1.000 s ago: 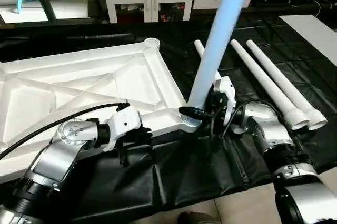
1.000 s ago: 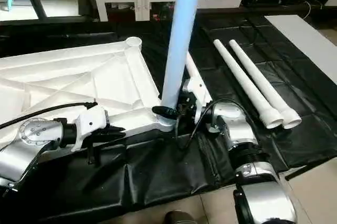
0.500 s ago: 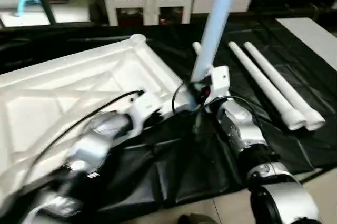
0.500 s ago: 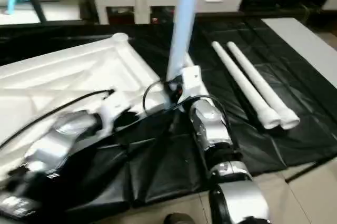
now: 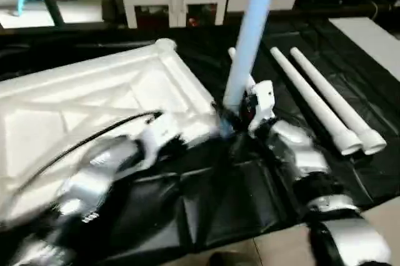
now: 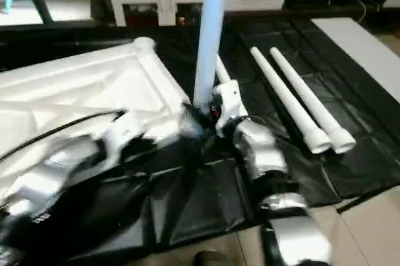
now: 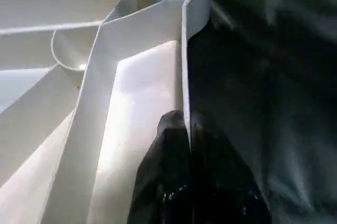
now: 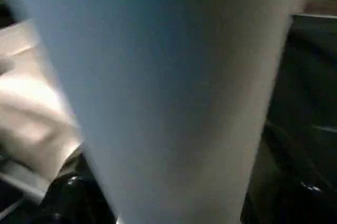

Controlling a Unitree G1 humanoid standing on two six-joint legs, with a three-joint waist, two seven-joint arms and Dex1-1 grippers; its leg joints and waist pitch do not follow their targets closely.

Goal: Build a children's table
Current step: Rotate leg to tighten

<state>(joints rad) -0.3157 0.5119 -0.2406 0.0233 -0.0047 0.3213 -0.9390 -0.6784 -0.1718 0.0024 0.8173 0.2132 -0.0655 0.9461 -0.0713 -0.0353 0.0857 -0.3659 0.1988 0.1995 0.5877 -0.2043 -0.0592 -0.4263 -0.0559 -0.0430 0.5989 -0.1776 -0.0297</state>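
Head views: the white plastic square table top (image 5: 94, 100) lies ribbed underside up on the black sheet (image 5: 250, 185); one long white tapered tube leg (image 5: 250, 35) stands upright in the near corner socket (image 6: 190, 119); the right gripper (image 5: 240, 113) sits at the base of that leg, but blur hides whether its fingers clamp the tube or stand clear of it, so its grip cannot be told; two spare white tube legs (image 6: 300, 100) lie side by side on the sheet, well apart to the right, and a fourth shows partly behind the standing leg.

Left wrist view: the left gripper (image 7: 189, 129) has its black fingers (image 7: 168, 150) closed together, pinching the thin outer rim wall of the top just beside the corner socket.

Right wrist view: the upright leg fills the frame, very close to the camera.

Risk, as a judgement: if the leg is not fully seated, releasing it may let it tilt and topple; a slip of the rim pinch would let the top shift under any further pressing.
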